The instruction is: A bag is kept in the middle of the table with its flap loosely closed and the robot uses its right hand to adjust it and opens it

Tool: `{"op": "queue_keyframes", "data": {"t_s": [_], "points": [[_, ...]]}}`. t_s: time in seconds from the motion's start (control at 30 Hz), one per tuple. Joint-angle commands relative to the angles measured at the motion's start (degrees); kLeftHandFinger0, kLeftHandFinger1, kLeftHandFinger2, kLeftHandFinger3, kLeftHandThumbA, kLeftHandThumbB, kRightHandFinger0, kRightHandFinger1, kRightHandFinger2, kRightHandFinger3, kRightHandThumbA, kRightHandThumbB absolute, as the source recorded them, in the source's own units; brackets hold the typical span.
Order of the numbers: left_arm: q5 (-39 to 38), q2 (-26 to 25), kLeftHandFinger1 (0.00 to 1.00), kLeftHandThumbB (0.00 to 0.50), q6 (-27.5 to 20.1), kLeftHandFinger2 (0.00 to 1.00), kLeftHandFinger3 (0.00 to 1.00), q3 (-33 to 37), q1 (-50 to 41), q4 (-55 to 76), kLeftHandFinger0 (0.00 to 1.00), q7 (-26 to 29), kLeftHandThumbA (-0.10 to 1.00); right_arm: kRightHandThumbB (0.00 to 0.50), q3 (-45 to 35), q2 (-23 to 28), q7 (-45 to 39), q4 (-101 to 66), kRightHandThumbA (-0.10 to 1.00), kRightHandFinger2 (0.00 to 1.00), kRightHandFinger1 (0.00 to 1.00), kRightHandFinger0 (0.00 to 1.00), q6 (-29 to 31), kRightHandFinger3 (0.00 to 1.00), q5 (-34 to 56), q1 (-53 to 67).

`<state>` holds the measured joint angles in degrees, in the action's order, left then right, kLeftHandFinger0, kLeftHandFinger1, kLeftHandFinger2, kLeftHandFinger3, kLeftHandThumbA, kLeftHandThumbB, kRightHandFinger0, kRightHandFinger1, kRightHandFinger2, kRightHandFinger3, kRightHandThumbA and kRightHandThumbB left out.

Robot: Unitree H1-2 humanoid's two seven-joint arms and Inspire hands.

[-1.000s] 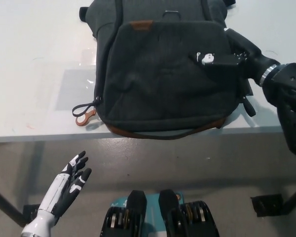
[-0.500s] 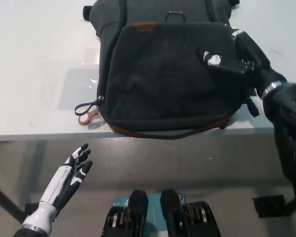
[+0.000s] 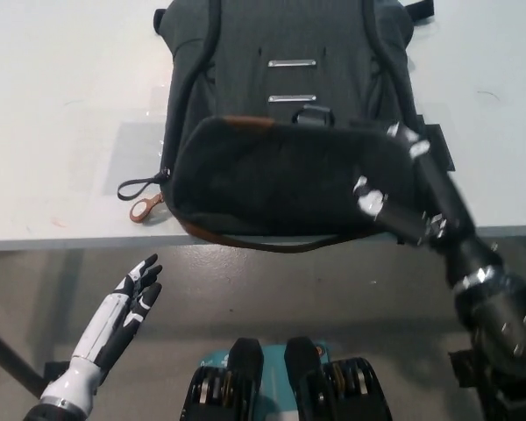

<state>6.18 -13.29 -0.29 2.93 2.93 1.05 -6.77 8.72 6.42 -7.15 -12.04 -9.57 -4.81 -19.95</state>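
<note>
Two hands in view. The right hand (image 3: 403, 197) has its fingers (image 3: 368, 200) closed on the upper right edge of the flap (image 3: 280, 180), which is folded toward the bench's near edge, exposing two metal bars (image 3: 291, 79) on the bag (image 3: 285, 132) body. The bag lies mid-bench (image 3: 61, 114), its base overhanging the near edge (a strap loop with tan ring (image 3: 145, 209) trails left). The left hand (image 3: 127, 311) hangs below bench level, fingers spread, holding nothing.
</note>
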Motion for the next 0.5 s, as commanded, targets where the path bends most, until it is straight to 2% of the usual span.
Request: {"op": "queue_keyframes", "data": {"t_s": [0.0,0.03,0.07,0.1,0.13,0.17,0.2,0.23,0.27,0.3,0.33,0.37,0.4,0.47], "points": [[0.63,-1.72,1.00,0.002,-1.20,1.00,1.00,0.46,2.55,0.76,1.00,-1.43,0.97,0.194,5.28,0.46,2.48,-4.20,0.05,0.69,0.43,0.14,20.71,0.62,-9.76,4.78],[0.79,-1.81,1.00,0.001,-1.10,1.00,1.00,0.53,2.71,0.68,1.00,-1.50,0.97,0.201,5.64,0.94,1.71,-3.73,0.13,0.61,0.42,0.18,20.60,0.53,-9.10,5.86],[0.51,-1.80,1.00,0.000,-1.16,1.00,1.00,0.48,2.83,0.54,1.00,-1.63,0.97,0.207,5.96,1.42,0.80,-3.38,0.17,0.57,0.42,0.21,20.14,0.51,-8.27,6.80],[0.32,-1.73,1.00,0.000,-1.12,1.00,1.00,0.41,2.97,0.47,1.00,-1.66,0.97,0.216,6.16,1.87,-0.06,-3.03,0.20,0.56,0.43,0.23,19.82,0.53,-7.50,7.21],[0.12,-1.68,1.00,0.000,-1.02,1.00,1.00,0.35,2.97,0.49,1.00,-1.75,0.97,0.217,6.40,2.35,-1.03,-2.72,0.24,0.49,0.41,0.23,19.44,0.51,-6.57,7.86],[0.10,-1.65,1.00,0.000,-1.24,1.00,1.00,0.23,3.03,0.34,1.00,-1.70,0.97,0.213,6.96,3.30,-2.48,-2.48,0.33,0.42,0.38,0.24,18.47,0.56,-5.84,8.30],[0.21,-1.63,1.00,0.000,-1.23,1.00,1.00,0.22,3.00,0.42,1.00,-1.68,0.97,0.203,7.44,4.14,-3.99,-2.00,0.38,0.47,0.42,0.28,17.69,0.61,-4.43,8.85],[0.33,-1.66,1.00,0.000,-1.15,1.00,1.00,0.19,3.08,0.37,1.00,-1.69,0.97,0.195,8.01,5.50,-6.42,-0.56,0.56,0.57,0.51,0.40,17.87,0.77,-1.55,9.36],[0.24,-1.63,1.00,0.000,-1.11,1.00,1.00,0.16,3.12,0.30,1.00,-1.73,0.97,0.210,8.54,6.92,-7.91,0.16,0.70,0.66,0.60,0.51,16.92,0.91,-0.74,9.58],[0.43,-1.64,1.00,0.000,-1.10,1.00,1.00,0.22,3.12,0.28,1.00,-1.68,0.97,0.227,9.03,8.12,-9.17,0.69,0.79,0.78,0.72,0.64,15.93,1.00,0.08,10.23],[0.64,-1.69,1.00,0.000,-1.25,1.00,1.00,0.29,3.14,0.22,1.00,-1.61,0.97,0.256,9.51,9.12,-10.03,0.76,0.84,0.88,0.79,0.71,14.66,1.00,0.74,10.69],[0.65,-1.69,1.00,0.000,-1.27,1.00,1.00,0.33,3.28,0.15,1.00,-1.63,0.97,0.266,9.81,10.13,-10.86,0.53,0.90,1.00,0.92,0.85,13.12,1.00,0.89,11.18],[0.49,-1.72,1.00,0.000,-1.20,1.00,1.00,0.31,3.66,-0.02,1.00,-1.68,0.97,0.275,10.48,11.84,-11.67,0.54,0.98,1.00,1.00,1.00,12.08,1.00,0.09,11.53],[0.14,-1.79,1.00,0.000,-0.85,1.00,1.00,0.08,3.89,-0.02,1.00,-1.75,0.97,0.286,12.41,15.25,-13.19,1.19,1.00,1.00,1.00,1.00,13.32,1.00,-3.88,11.81]]}}
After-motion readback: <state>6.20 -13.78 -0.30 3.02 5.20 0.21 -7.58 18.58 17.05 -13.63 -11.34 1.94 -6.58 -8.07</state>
